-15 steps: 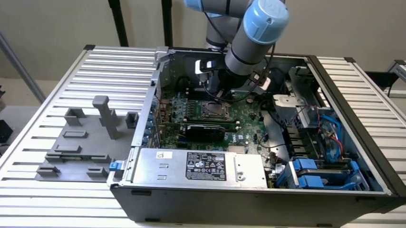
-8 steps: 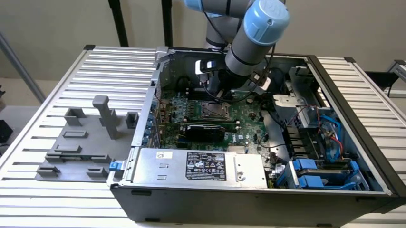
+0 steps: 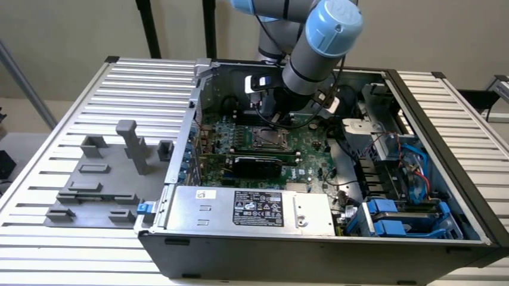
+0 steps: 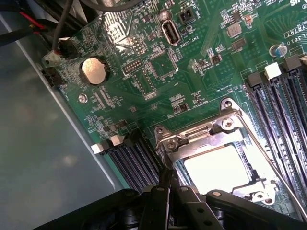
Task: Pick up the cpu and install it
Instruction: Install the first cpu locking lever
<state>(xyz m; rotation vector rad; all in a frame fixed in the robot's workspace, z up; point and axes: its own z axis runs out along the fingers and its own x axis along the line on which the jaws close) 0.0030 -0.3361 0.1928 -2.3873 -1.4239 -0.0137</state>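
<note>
One pale cpu (image 4: 218,167) inside the socket frame (image 4: 192,139), partly hidden (glare), claw (image 4: 169,184) shut, empty.

Arm (image 3: 318,53) reaches steeply down, claw (image 4: 169,184) fingers pressed together

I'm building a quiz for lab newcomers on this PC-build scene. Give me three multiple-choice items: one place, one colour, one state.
1. Where does the cpu lie?
A. on the grey fixture
B. inside the metal-framed socket
C. on the power supply

2. What colour is the motherboard?
A. green
B. red
C. white

3. How do the fingers of the gripper stand?
A. wide open
B. shut
C. around a cable

Key: 1 B, the pale chip sits within the frame; 2 A, green board throughout; 3 B, the fingertips meet by the socket's edge.
</note>
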